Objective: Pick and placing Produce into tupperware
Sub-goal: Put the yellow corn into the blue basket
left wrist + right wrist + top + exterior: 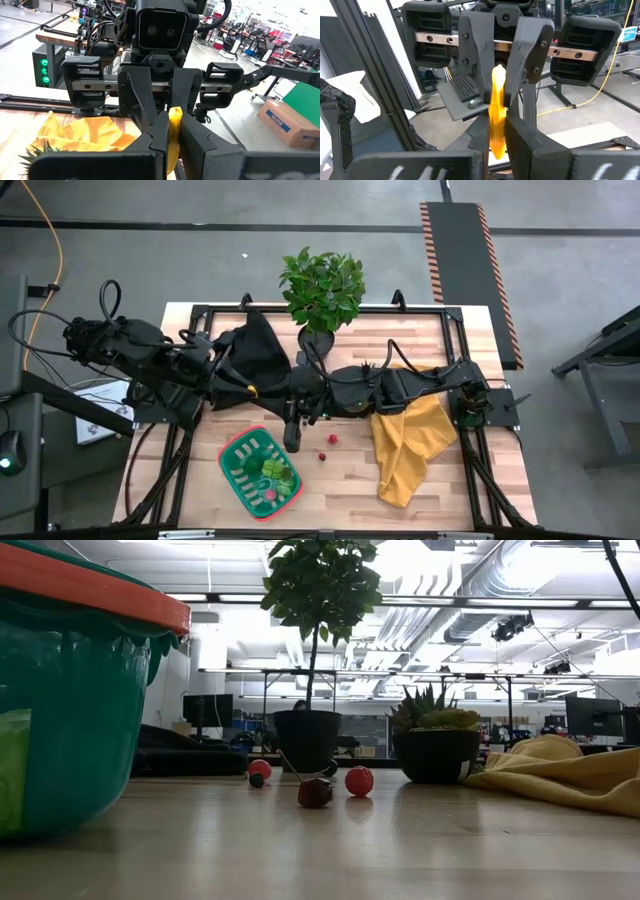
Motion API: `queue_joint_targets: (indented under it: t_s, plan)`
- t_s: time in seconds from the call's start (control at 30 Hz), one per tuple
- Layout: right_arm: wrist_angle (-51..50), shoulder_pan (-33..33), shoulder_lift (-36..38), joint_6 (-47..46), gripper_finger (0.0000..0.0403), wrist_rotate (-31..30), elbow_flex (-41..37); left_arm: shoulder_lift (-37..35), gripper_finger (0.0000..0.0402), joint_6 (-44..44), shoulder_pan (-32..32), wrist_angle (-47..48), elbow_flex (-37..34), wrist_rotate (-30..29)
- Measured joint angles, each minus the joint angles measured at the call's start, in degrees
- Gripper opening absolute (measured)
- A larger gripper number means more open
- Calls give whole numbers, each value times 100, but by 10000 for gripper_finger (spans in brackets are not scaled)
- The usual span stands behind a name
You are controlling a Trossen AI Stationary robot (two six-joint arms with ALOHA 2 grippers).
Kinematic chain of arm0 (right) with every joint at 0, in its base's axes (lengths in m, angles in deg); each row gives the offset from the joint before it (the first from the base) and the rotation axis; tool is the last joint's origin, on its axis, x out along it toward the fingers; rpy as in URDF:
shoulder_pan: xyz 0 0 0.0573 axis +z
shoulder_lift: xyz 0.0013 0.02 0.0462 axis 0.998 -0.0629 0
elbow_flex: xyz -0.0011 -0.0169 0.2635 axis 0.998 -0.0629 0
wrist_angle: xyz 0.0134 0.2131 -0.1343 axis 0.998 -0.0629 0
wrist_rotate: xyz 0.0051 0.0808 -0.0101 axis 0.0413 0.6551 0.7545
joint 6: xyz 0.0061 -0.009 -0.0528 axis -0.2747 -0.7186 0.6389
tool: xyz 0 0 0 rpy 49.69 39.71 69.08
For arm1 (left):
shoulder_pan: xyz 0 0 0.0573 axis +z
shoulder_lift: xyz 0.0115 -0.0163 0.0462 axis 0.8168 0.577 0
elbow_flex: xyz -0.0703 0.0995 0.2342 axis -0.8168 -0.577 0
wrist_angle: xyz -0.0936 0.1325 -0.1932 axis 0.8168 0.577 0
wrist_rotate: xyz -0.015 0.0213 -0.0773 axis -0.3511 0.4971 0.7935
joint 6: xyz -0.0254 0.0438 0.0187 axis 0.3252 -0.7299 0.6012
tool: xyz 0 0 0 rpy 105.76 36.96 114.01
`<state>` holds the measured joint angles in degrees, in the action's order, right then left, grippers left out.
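A pale wooden table (345, 492) in an open workshop, with a large leafy potted plant (322, 288) at its far edge and a black cloth (256, 358) beside it. Above the left half of the table the two arms meet nose to nose: the left gripper (171, 131) and the right gripper (496, 134) are each pinched narrowly on the same slim yellow piece of produce (497, 107), which stands upright between the two pairs of fingers, off the table.

The tupperware (225, 460) sits near the front edge, just in front of the meeting grippers, with green pieces (273, 470) and a pink piece (268, 494) already inside. Two small red pieces (331, 438) lie loose on bare wood just to its right, between the container and a crumpled yellow cloth (410, 445). A small spiky potted plant (435, 722) stands just left of that cloth. Open board remains along the front, right of the container.
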<state>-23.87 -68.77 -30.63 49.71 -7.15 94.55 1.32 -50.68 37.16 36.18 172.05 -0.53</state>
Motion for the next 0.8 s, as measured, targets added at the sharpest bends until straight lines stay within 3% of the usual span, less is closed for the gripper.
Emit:
queue_joint_targets:
  t_s: [0.33, 0.8]
  plan:
    - [0, -2, 0, 109, 42, -2, 0, 0, 14, -47, 0, -1, 0, 0]
    - [-56, -25, 3, 93, 135, -125, 0, 0, 16, -140, -2, -3, 0, 4]
